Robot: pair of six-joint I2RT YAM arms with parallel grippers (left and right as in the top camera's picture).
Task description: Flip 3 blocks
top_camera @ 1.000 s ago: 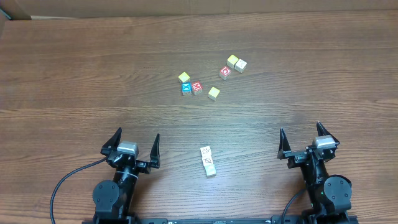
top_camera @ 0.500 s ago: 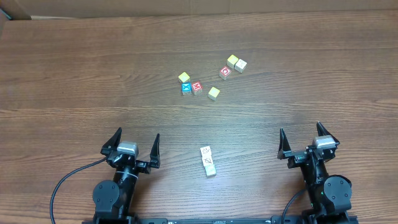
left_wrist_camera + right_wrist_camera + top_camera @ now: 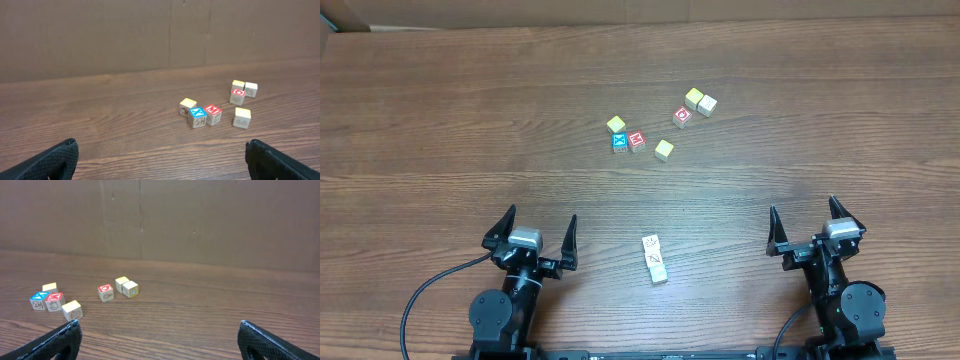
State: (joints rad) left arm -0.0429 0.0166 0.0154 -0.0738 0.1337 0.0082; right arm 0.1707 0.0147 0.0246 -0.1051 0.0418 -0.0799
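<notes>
A short row of three small wooden blocks [image 3: 655, 259] lies on the table near the front, between the two arms. Its upper faces are white with thin dark marks. The row appears in neither wrist view. My left gripper [image 3: 541, 216] [image 3: 161, 147] stands open to the left of the row, with only bare table between its fingers. To the right of the row my right gripper [image 3: 802, 207] [image 3: 159, 326] is also open and holds nothing. Neither touches a block.
A loose group of other cubes sits farther back: a blue-faced cube [image 3: 619, 141] [image 3: 198, 116], a red-faced one [image 3: 637, 139] beside it, another red one [image 3: 682, 116] and yellow-topped cubes [image 3: 664, 150]. A cardboard wall [image 3: 150, 35] closes the table's far side.
</notes>
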